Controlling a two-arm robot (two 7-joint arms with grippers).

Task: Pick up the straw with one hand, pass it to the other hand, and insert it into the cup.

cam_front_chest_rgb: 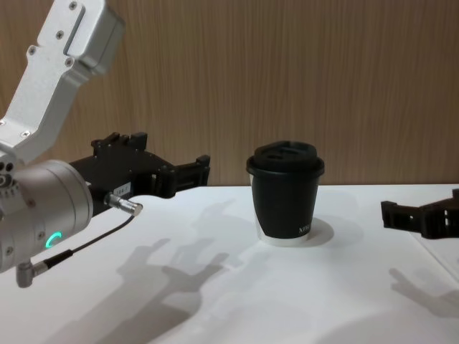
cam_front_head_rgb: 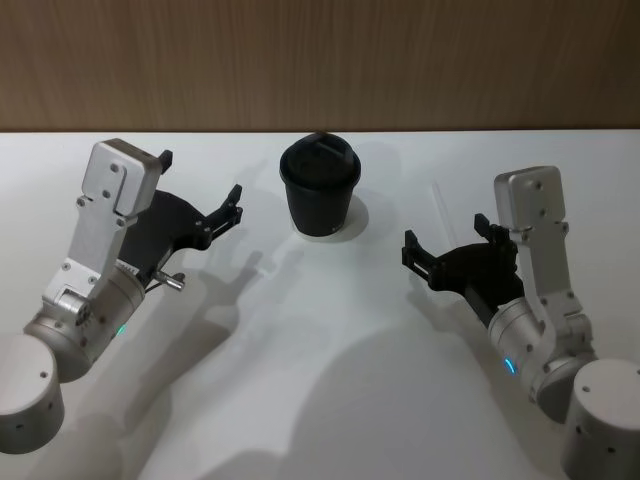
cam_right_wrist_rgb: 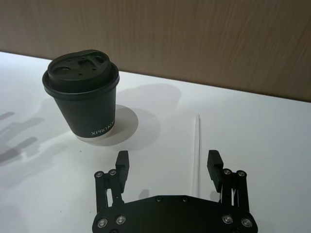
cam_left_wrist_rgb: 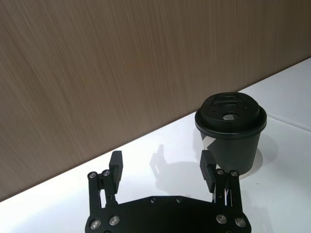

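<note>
The black cup [cam_front_head_rgb: 320, 187] with its domed lid stands upright on the white table, at the back middle. In the right wrist view the white straw [cam_right_wrist_rgb: 196, 145] lies flat on the table to the right of the cup [cam_right_wrist_rgb: 83, 94]. It runs from ahead of my right gripper [cam_right_wrist_rgb: 167, 161] back under the gap between the open fingers, nearer one finger; nothing is held. In the head view my right gripper [cam_front_head_rgb: 447, 236] hovers right of the cup. My left gripper [cam_front_head_rgb: 200, 180] hangs open left of the cup, holding nothing, with the cup [cam_left_wrist_rgb: 231, 128] just past one fingertip [cam_left_wrist_rgb: 206, 167].
A wood-panelled wall [cam_front_head_rgb: 320, 60] runs along the table's far edge. A thin black cable [cam_front_chest_rgb: 79, 247] hangs from the left wrist. The white tabletop [cam_front_head_rgb: 330, 380] stretches bare in front of the cup, between both arms.
</note>
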